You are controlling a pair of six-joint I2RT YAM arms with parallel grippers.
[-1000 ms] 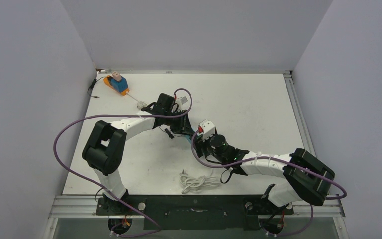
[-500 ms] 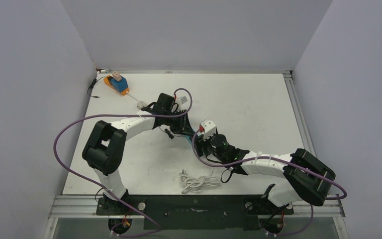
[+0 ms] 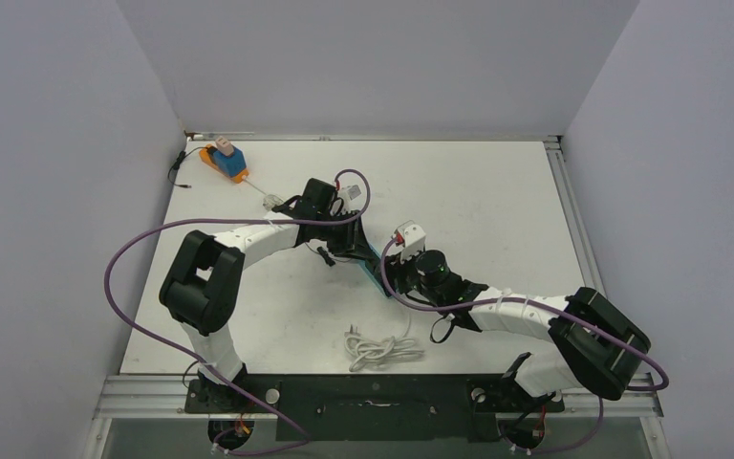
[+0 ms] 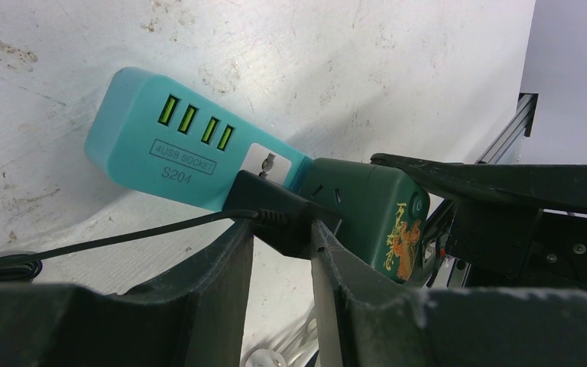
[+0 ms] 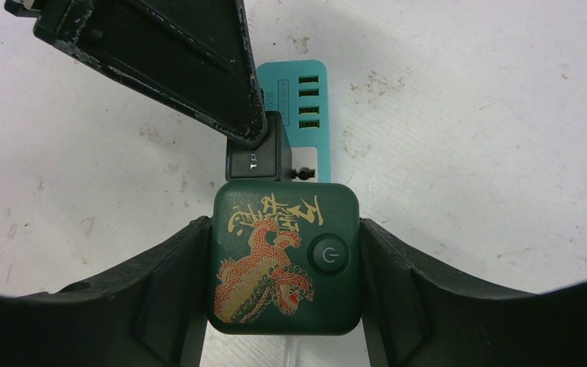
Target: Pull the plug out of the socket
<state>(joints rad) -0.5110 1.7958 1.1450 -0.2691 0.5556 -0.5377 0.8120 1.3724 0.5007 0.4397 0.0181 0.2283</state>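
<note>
At the far-left corner of the bench [image 3: 497,191], the blue plug [image 3: 228,159] sits in the orange socket [image 3: 209,161]. Near mid-bench, the left gripper [image 4: 279,229] pinches a small black plug [image 4: 271,206] on a thin wire [image 4: 122,241], seated in a teal power strip [image 4: 160,145]. Just right of it, the right gripper [image 5: 284,252] clamps the dark green end of the same strip, well apart from that corner.

Where the plug [image 3: 228,160] meets the socket [image 3: 208,161] is too small to tell.
</note>
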